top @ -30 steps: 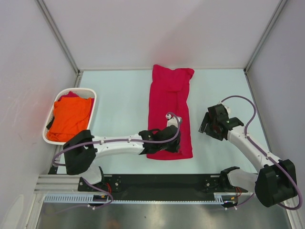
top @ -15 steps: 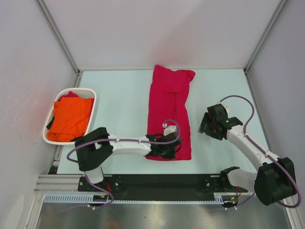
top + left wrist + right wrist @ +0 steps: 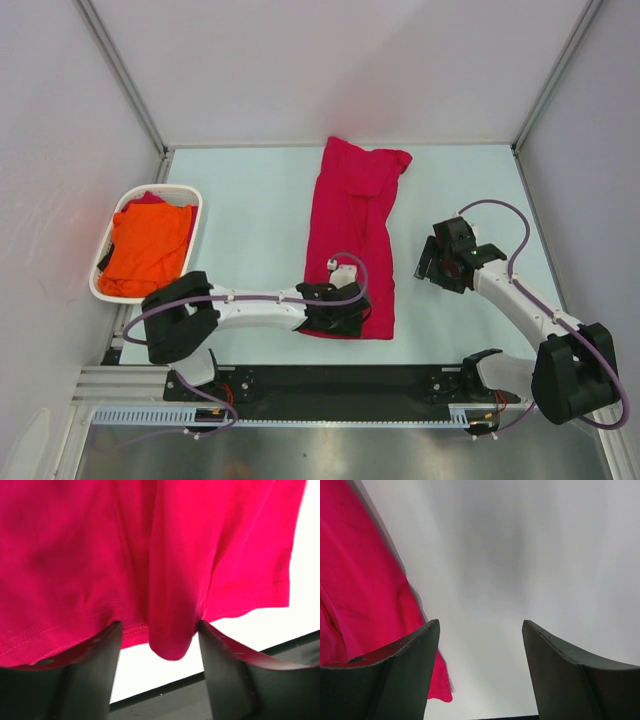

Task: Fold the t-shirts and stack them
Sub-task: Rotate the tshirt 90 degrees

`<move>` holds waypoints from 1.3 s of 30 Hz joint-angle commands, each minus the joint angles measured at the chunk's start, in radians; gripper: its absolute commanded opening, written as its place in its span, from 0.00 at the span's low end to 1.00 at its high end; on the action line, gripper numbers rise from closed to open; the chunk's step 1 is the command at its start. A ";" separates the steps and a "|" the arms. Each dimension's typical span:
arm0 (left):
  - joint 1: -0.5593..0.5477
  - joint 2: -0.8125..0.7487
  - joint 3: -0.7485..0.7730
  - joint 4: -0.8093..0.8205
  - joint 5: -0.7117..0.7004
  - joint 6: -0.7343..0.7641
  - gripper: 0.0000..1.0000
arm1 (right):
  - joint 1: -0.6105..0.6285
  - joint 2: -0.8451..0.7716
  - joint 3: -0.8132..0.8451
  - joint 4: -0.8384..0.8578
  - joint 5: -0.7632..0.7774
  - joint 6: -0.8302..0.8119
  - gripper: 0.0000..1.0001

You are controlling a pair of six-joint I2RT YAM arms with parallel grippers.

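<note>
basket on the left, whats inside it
An orange t-shirt fills the basket, with a bit of red cloth showing at the far rim. Whatever lies under the orange t-shirt is covered.

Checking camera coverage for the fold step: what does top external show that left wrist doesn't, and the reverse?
Only top external: the orange t-shirt in the white basket, the right gripper open and off to the side of the crimson t-shirt, and that shirt's full length on the table. Only left wrist: the hem stitching, and a fold of cloth bulging between the left gripper's parted fingers. Both: the crimson t-shirt's near hem, with the left gripper at it.
</note>
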 commanded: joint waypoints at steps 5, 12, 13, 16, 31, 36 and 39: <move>-0.013 -0.239 0.061 0.028 -0.180 0.167 0.77 | -0.005 0.003 -0.005 0.030 0.007 -0.016 0.72; 0.221 -0.271 0.152 0.152 -0.194 0.380 0.74 | -0.010 0.005 -0.021 0.055 0.020 -0.016 0.72; 0.257 -0.246 0.184 0.156 -0.151 0.429 0.74 | -0.011 0.008 -0.020 0.056 0.020 -0.018 0.72; 0.367 -0.061 0.410 0.156 -0.044 0.529 0.75 | -0.013 0.007 -0.009 0.061 0.018 -0.025 0.72; 0.560 0.619 1.154 -0.116 0.269 0.544 0.70 | -0.045 -0.001 -0.012 0.068 0.000 -0.047 0.71; 0.587 0.694 1.177 -0.134 0.362 0.514 0.62 | -0.056 -0.003 -0.018 0.065 0.001 -0.056 0.71; 0.593 0.702 1.157 -0.134 0.371 0.512 0.59 | -0.062 -0.006 -0.021 0.067 -0.005 -0.055 0.71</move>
